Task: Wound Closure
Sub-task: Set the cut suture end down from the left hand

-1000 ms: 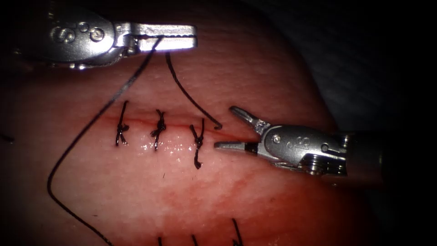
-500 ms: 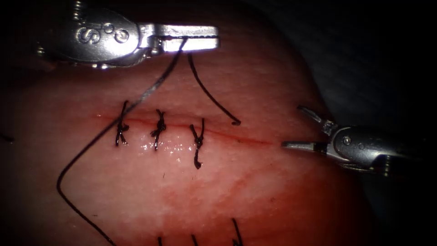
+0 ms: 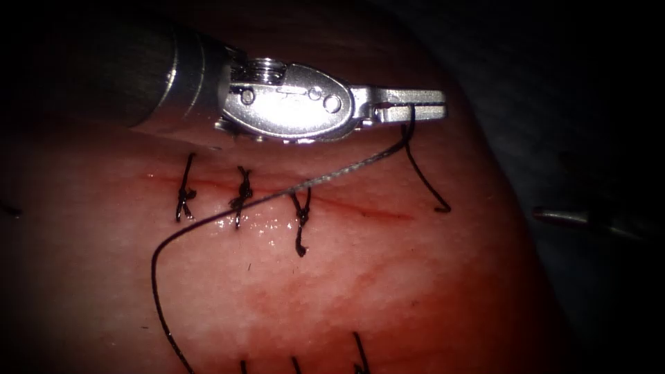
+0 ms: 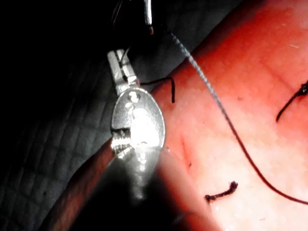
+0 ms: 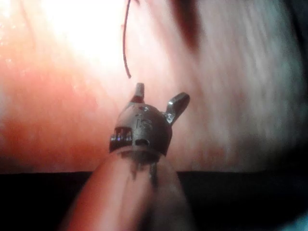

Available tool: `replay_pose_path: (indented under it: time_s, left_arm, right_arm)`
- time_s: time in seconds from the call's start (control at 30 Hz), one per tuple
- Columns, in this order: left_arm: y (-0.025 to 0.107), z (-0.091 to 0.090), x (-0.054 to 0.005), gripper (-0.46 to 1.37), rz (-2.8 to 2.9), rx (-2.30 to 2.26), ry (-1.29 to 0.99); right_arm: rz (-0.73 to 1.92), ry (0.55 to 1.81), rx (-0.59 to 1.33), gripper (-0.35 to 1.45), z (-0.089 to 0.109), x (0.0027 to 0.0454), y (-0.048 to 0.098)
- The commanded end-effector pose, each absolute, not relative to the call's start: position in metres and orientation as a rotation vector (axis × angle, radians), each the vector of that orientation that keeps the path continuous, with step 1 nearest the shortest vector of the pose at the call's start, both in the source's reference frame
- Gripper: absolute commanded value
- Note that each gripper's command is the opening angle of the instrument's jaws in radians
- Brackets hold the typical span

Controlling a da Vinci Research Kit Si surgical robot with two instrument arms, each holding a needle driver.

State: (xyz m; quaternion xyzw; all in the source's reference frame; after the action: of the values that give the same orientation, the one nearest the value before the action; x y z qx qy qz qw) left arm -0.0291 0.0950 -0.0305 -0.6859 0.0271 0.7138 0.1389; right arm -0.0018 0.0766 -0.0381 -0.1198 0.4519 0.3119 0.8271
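My left tool hovers over the tissue above the cut's right end, jaws shut on the black thread. From the jaws the long strand slants down-left across the cut, then loops toward the lower left. A short free end hangs down from the jaws, its tip right of the cut. The left wrist view has the same jaws pinching the thread. Three knotted stitches cross the cut. My right tool sits off the tissue at the far right. Its jaws are open and hold nothing.
Red fluid stains the tissue below the cut. More dark thread ends stick up at the bottom edge, and a short stub lies at the far left. Dark cloth lies beyond the tissue on the right.
My left tool has carried the thread to the right, dragging the long strand across the stitched cut. My right tool has drawn back to the right, away from the cut.
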Motion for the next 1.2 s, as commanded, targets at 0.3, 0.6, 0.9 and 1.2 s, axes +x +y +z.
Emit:
replay_pose_path:
  time_s: [0.3, 0.6, 0.9, 1.2]
  left_arm:
    - [0.091, -0.028, -0.0385, -0.35, 2.088, -2.016, 0.052]
    - [0.086, -0.022, -0.0422, 0.02, 2.066, -1.906, -0.199]
    - [0.085, -0.020, -0.0399, 1.33, 1.988, -1.875, -0.320]
    - [0.083, -0.022, -0.0325, 1.34, 1.965, -1.893, -0.419]
  right_arm:
    - [0.666, 0.878, -0.286, 1.34, -0.039, -0.0071, 0.077]
    - [0.675, 0.837, -0.309, 1.38, -0.039, -0.0075, 0.077]
    - [0.676, 0.823, -0.328, 1.42, -0.038, -0.0058, 0.077]
    - [0.671, 0.837, -0.329, 1.43, -0.038, -0.0041, 0.077]
